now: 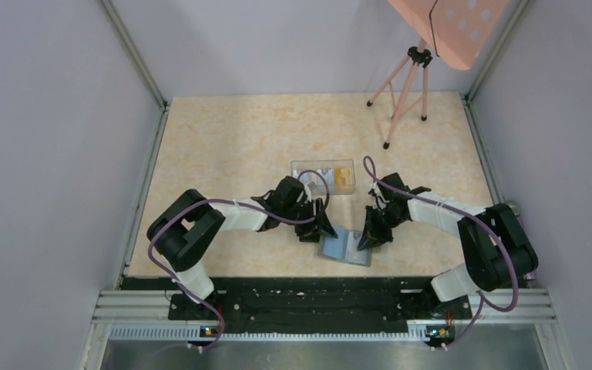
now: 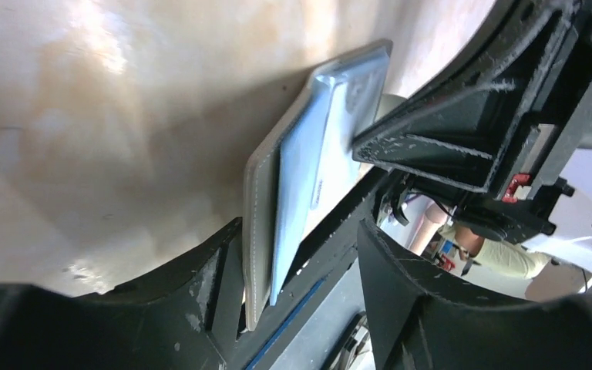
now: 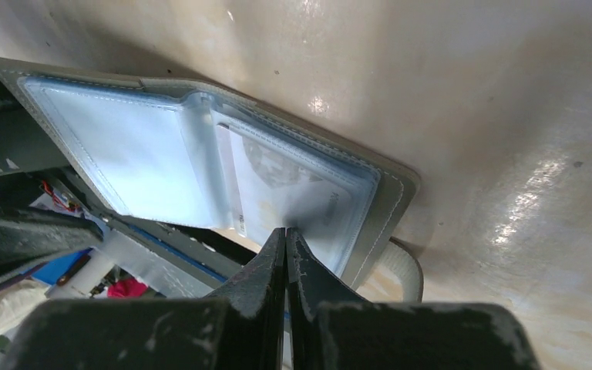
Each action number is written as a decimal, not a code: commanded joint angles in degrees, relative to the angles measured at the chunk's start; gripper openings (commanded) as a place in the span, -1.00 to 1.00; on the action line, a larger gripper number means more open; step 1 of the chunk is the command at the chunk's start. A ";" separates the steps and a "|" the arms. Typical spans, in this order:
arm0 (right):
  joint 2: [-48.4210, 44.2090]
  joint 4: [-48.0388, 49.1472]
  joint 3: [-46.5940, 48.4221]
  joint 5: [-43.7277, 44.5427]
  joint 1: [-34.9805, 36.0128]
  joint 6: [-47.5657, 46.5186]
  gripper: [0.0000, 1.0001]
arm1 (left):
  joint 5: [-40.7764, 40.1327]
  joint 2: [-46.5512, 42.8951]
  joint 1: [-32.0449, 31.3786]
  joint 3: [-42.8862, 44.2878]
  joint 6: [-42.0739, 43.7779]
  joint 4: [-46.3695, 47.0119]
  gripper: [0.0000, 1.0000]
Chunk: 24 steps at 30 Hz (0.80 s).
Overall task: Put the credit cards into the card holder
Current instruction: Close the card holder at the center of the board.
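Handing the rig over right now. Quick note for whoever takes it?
Left gripper: jaws open, straddling the left edge of the card holder; can't tell if it is gripped.
Right gripper: jaws shut, tips pressing the holder's right-hand page.
Card holder: lying open between the arms, blue inside up.
Done: one pale card seems to sit in the right pocket.
Left: pale blue-white and yellow-orange credit cards in the clear plastic box behind need inserting.

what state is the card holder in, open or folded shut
Open: the right wrist view shows the card holder spread, both light blue inner panels with slots facing up.
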 commanded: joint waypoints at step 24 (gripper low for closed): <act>-1.78 3.35 3.99 -2.46 0.71 -1.09 -0.72 | -28.32 -7.37 -3.93 20.39 18.32 -51.41 -0.96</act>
